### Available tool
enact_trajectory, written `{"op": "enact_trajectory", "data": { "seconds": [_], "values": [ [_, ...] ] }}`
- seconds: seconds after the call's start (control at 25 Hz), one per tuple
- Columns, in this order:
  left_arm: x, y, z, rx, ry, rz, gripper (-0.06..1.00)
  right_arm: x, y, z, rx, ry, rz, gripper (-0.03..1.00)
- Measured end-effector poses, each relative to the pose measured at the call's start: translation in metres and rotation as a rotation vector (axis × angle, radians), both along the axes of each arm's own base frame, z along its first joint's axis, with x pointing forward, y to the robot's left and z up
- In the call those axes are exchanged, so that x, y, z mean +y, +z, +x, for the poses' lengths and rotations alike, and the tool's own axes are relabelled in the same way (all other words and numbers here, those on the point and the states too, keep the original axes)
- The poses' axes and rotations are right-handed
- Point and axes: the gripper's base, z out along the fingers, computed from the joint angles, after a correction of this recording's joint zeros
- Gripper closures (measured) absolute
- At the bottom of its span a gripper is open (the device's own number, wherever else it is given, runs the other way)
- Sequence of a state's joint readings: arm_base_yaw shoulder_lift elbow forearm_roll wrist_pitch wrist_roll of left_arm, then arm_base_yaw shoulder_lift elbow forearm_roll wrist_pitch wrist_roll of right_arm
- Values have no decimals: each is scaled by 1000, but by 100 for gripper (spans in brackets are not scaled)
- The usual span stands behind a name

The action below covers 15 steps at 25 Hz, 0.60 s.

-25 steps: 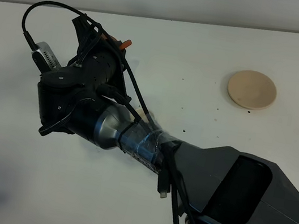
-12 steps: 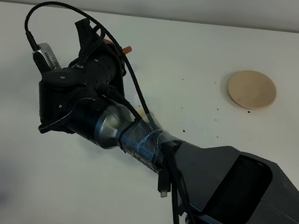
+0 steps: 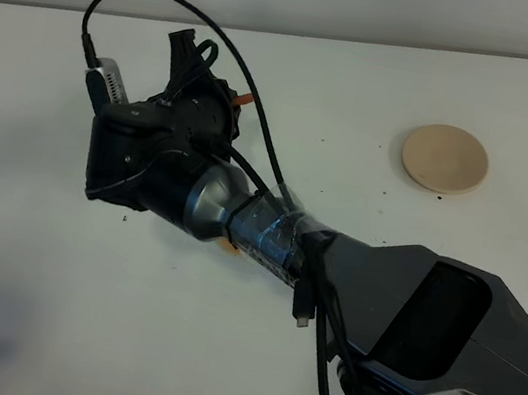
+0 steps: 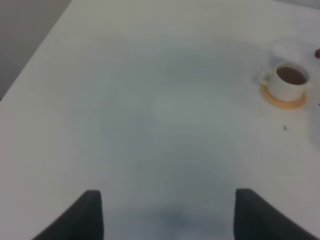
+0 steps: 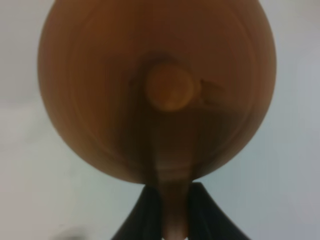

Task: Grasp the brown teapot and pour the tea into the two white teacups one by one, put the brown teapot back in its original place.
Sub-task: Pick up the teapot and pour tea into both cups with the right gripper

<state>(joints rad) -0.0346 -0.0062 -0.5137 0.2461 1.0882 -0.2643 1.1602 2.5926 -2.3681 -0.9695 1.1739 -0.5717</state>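
The brown teapot fills the right wrist view, seen from above with its knobbed lid in the middle. My right gripper is shut on its loop handle. In the exterior view the right arm reaches across to the left, and only an orange sliver of the teapot shows past the gripper. One white teacup holding brown tea sits on an orange coaster in the left wrist view. The other teacup is hidden. My left gripper stands open over bare table, well away from that cup. The pale beige disc lies bare at the right.
The white table runs to its back edge just beyond the arm. A bit of orange peeks out under the right forearm. The right arm's bulk covers the lower right of the exterior view. Small dark specks dot the table near the disc.
The right wrist has moved right and a little toward the back of the table, turning as it went, with the teapot still in the gripper. The beige disc has not moved.
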Motion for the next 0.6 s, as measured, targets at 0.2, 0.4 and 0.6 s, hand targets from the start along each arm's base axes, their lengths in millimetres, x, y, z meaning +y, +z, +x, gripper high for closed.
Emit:
{"op": "enact_trajectory", "data": {
  "seconds": [0.2,0.4,0.6],
  "values": [
    [0,0,0,0,0,0,39,-1,19,2,82,-55,117,87],
    [0,0,0,0,0,0,39,-4,26,7,217,-87,228,87],
    [0,0,0,0,0,0,39,-10,19,14,344,-156,307,87]
  ]
}}
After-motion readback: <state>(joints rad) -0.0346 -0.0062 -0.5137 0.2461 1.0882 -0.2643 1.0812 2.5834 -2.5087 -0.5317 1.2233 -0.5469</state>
